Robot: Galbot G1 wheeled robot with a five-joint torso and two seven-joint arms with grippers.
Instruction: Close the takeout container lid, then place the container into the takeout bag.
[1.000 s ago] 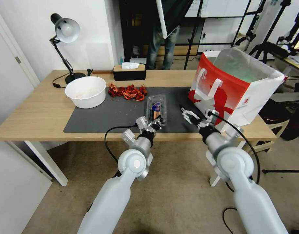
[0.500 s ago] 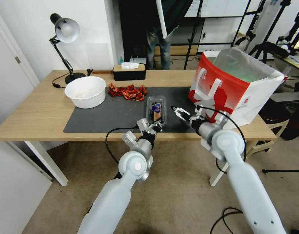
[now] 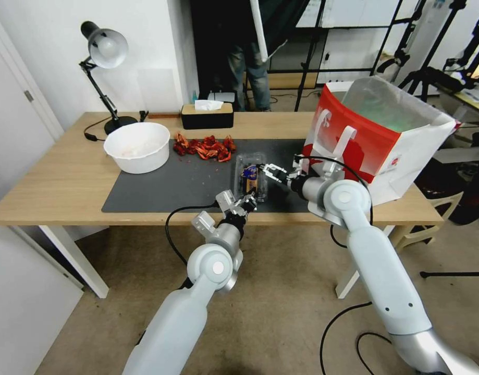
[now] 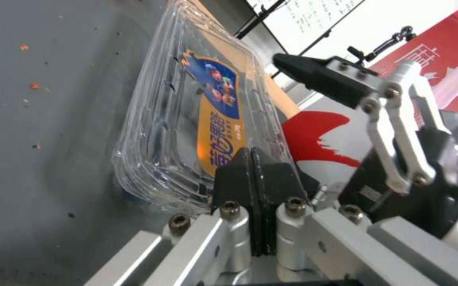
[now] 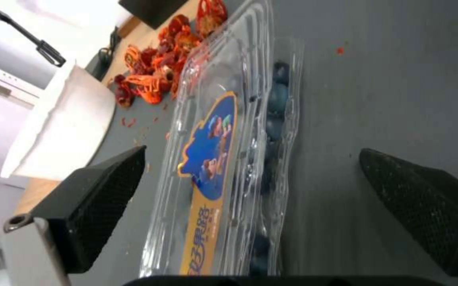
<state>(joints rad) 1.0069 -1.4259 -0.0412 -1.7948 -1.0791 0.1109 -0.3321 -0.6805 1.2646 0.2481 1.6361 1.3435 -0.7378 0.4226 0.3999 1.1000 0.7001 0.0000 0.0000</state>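
The takeout container (image 3: 245, 162) lies on the dark mat, blueberries (image 5: 278, 99) showing through its clear side. Its lid (image 3: 250, 178) is down, blue and orange label (image 5: 212, 159) facing up. My left gripper (image 3: 248, 199) is shut at the container's near end, and its fingertips (image 4: 253, 167) touch the lid's (image 4: 218, 115) near rim. My right gripper (image 3: 266, 173) is open at the container's right side, level with it. Its two pads (image 5: 107, 190) stand wide apart, and the container lies between and just beyond their tips. The red and white takeout bag (image 3: 364, 140) stands open at the right.
A white bowl (image 3: 137, 146) sits left on the mat (image 3: 161, 187), with red shells (image 3: 205, 147) beside it. A black tissue box (image 3: 207, 115) and a desk lamp (image 3: 106, 52) stand at the back. The table's front edge (image 3: 93, 217) is close to my left gripper.
My right arm has swung left from beside the bag to the container's right side, gripper still open. The left gripper has barely moved.
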